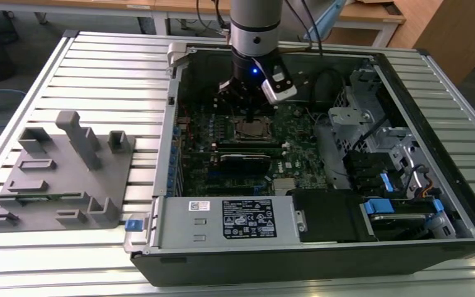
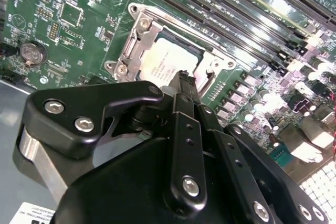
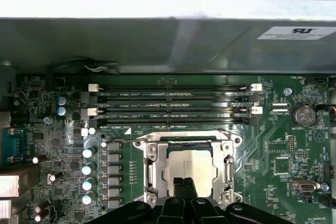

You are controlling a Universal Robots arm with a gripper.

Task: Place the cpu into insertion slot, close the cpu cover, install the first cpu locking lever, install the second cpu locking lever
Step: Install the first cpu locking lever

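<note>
Far inside the black computer case (image 1: 303, 266), the flat silver-grey square cpu (image 3: 191, 162) lies in the dark-framed insertion slot (image 3: 190, 147) beneath the thin metal cpu cover (image 3: 152, 169); jaws clenched on nothing over it; seemingly light, stiff, fragile; grip its edges.

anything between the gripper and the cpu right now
Nothing visible does. In the first wrist view the gripper sits right at the edge of the cpu, and the cpu cover frames the chip without covering its top.
</note>
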